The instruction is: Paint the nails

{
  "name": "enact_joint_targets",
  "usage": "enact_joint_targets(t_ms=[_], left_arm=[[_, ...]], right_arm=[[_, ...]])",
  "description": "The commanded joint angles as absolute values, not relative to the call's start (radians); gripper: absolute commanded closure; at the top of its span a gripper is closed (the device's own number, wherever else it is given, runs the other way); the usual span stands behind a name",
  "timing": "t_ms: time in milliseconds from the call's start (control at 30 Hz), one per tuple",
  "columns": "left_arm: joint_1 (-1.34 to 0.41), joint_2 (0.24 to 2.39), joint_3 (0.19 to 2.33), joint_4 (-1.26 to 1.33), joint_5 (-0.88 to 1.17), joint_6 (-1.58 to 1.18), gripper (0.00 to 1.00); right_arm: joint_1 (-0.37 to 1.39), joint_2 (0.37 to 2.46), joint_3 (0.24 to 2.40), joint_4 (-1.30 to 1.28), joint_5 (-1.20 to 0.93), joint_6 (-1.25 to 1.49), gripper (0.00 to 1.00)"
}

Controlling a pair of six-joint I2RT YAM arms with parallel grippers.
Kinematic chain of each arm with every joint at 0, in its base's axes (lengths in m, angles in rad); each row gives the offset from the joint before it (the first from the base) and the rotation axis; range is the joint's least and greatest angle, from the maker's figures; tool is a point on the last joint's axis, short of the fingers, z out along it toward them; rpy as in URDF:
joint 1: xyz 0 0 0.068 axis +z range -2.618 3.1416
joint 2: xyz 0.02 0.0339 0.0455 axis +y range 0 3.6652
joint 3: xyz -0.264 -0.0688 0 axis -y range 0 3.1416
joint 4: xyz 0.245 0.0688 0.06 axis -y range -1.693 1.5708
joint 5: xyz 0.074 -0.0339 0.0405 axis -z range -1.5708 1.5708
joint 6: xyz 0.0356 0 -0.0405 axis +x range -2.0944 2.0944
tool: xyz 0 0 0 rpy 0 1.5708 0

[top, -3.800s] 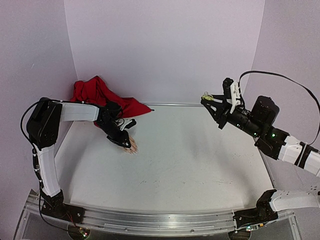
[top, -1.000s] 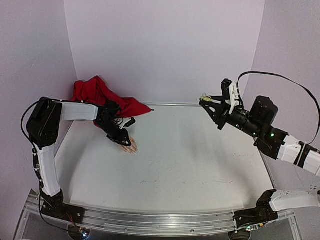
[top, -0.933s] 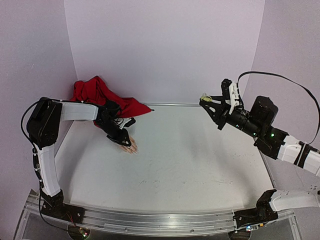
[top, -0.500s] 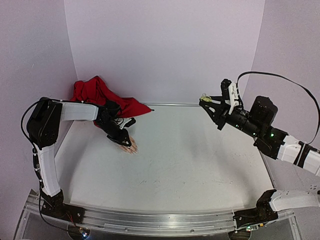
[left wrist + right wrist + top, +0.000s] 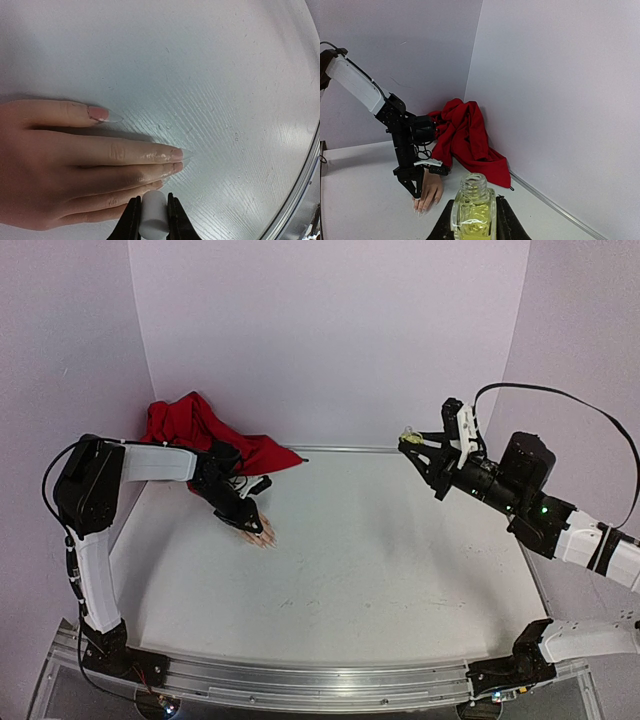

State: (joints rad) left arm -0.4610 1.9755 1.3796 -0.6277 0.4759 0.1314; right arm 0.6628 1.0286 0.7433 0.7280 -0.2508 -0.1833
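A pale peach mannequin hand (image 5: 260,531) lies flat at the table's back left, its wrist in a red fabric sleeve (image 5: 205,430). In the left wrist view the hand (image 5: 65,165) fills the left side, with long clear nails (image 5: 177,154) at the fingertips. My left gripper (image 5: 152,215) is shut on a white cap (image 5: 153,214), held just over the lower fingers; its brush is hidden. My right gripper (image 5: 415,445) is raised at the back right, shut on an uncapped bottle of yellowish polish (image 5: 472,210), far from the hand (image 5: 427,192).
Lilac walls close in the back and both sides. The red sleeve (image 5: 467,137) is heaped in the back left corner. A metal rail (image 5: 300,680) runs along the table's near edge. The white tabletop (image 5: 380,560) lies between the two arms.
Since 3.8 s ago my left gripper has shifted slightly over the hand and my right gripper has moved the bottle a little down and left. Over the last second nothing visibly moved.
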Motion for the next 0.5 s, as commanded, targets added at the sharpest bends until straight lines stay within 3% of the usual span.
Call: enact_joint_targets(t_ms=[0, 467], left_arm=[[-0.456, 1.976, 1.384, -0.627, 0.48, 0.146, 1.0], [-0.456, 1.973, 1.38, -0.632, 0.481, 0.158, 1.0]], right_arm=[[0.666, 1.02, 0.759, 0.8, -0.264, -0.181, 1.0], [0.666, 1.022, 0.759, 0.801, -0.265, -0.181, 1.0]])
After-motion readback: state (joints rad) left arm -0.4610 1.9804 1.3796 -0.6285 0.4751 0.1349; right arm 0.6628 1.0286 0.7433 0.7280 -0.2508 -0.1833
